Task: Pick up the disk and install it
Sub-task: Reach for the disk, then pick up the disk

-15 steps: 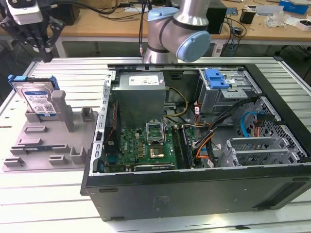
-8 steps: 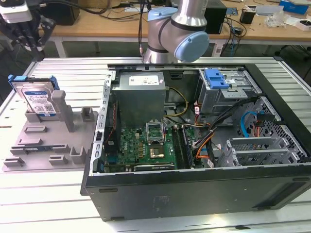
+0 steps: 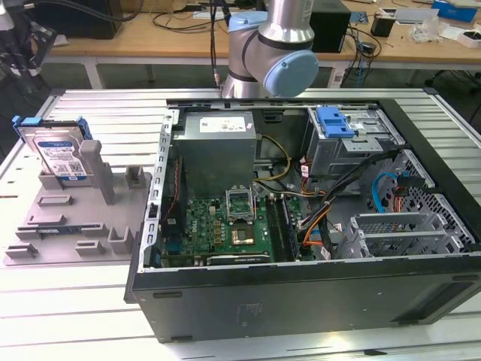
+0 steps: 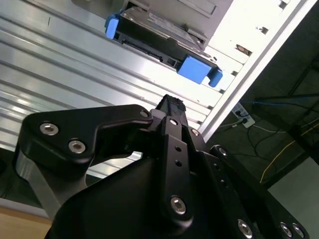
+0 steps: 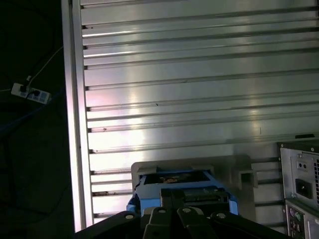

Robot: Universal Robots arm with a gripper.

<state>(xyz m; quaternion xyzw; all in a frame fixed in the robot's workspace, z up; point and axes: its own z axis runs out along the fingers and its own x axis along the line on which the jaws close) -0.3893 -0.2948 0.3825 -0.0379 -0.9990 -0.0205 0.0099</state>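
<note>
The disk point(image 3: 60, 150) is a silver drive with a white-and-blue label in a blue carrier. It stands tilted in a grey fixture point(image 3: 75, 218) at the exterior view's left, beside the open computer case point(image 3: 301, 301). In the second wrist view my gripper point(image 4: 172, 102) hangs apart from the disk point(image 4: 159, 30), with ribbed table between them. In the first wrist view the gripper point(image 5: 171, 196) sits just in front of the disk point(image 5: 182, 184) and nothing is held. The arm point(image 3: 270, 45) stands behind the case.
Inside the case are a grey power-supply box point(image 3: 218, 150), a motherboard point(image 3: 233, 222), loose cables and a drive cage with a bare blue bracket point(image 3: 334, 122). The ribbed metal table point(image 5: 199, 74) ends at an edge point(image 5: 75, 124) by the fixture. A cluttered bench point(image 3: 391, 30) stands behind.
</note>
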